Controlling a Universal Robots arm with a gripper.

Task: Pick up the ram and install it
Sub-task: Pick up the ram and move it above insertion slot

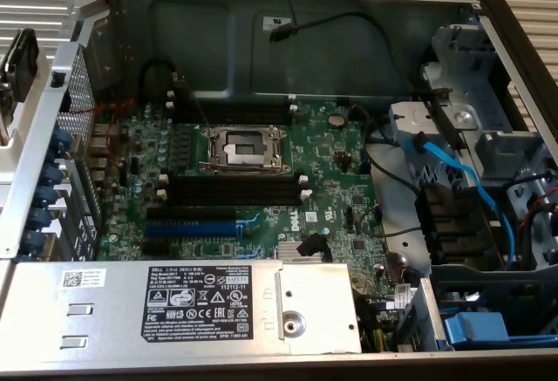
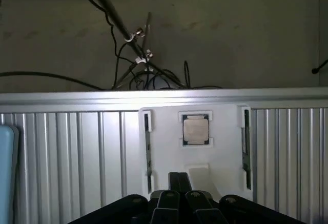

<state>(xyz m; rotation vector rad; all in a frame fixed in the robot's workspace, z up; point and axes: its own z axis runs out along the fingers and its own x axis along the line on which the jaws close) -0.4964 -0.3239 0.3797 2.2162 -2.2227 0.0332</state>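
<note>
**Clearly empty-handed — the ram sits outside the case**

Largest in the exterior view is the open computer case (image 1: 261, 15), with its green motherboard (image 1: 340, 163) lying flat inside. The long black slots (image 1: 231, 191) near the board's middle hold nothing, so nothing has been installed yet.

The wrist view looks onto a ribbed metal surface (image 2: 66, 157) carrying a white holder (image 2: 215, 157). A square processor chip (image 2: 196, 129) sits at the holder's centre. On each side of it a thin dark strip stands on edge in a groove. I take one such strip to be the ram (image 2: 147, 147), seen edge-on — too thin to confirm chips or label. The gripper (image 2: 179, 182) hovers near the holder with its fingers pressed together, pinching nothing.

Judging by its build, the ram should be light and stiff yet fragile: a thin board with exposed chips and a contact edge best left untouched. The soundest hold would be across the two flat faces near mid-length, on the edge that stands clear of the groove.
</note>
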